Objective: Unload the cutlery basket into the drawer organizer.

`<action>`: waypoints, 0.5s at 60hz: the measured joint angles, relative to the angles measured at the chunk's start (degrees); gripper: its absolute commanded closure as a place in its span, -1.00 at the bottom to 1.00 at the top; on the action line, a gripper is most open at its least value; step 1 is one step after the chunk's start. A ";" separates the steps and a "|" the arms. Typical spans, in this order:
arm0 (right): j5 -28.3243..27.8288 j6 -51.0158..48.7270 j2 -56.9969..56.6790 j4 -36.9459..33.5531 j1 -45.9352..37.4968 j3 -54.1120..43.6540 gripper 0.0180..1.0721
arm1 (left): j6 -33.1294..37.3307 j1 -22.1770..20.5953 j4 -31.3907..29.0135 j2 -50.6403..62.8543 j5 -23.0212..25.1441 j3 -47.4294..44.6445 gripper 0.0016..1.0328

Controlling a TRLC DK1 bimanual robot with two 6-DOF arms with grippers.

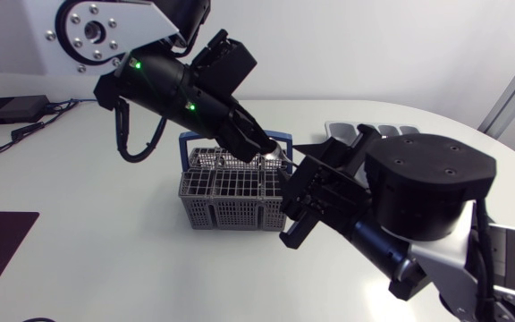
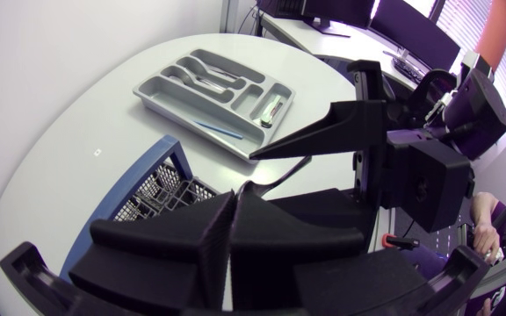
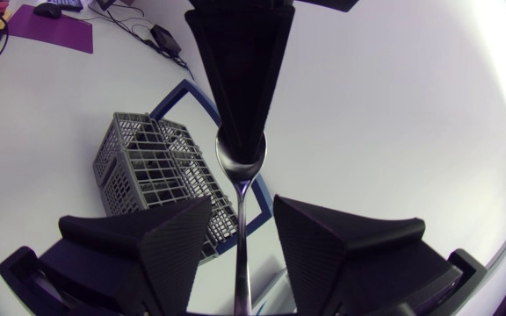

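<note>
Above the cutlery basket, at centre frame in the head view, the left hand slants down from the upper left, clamped on the bowl of a spoon. The right hand, entering from the lower right, stands parted at the basket's right edge; the spoon handle runs between its fingers, clear of both. Bare tabletop lies left of the basket. The drawer organizer sits at upper right, largely hidden behind the right arm.
</note>
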 measured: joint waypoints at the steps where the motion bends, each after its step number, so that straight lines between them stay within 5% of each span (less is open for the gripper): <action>1: 0.00 -0.02 0.00 0.00 -0.04 0.00 0.24 | -0.02 0.00 0.00 0.00 0.00 0.00 0.80; 30: 0.48 -1.05 0.00 -0.28 -0.35 0.02 0.89 | 0.00 -0.42 0.02 0.02 -1.55 0.00 0.80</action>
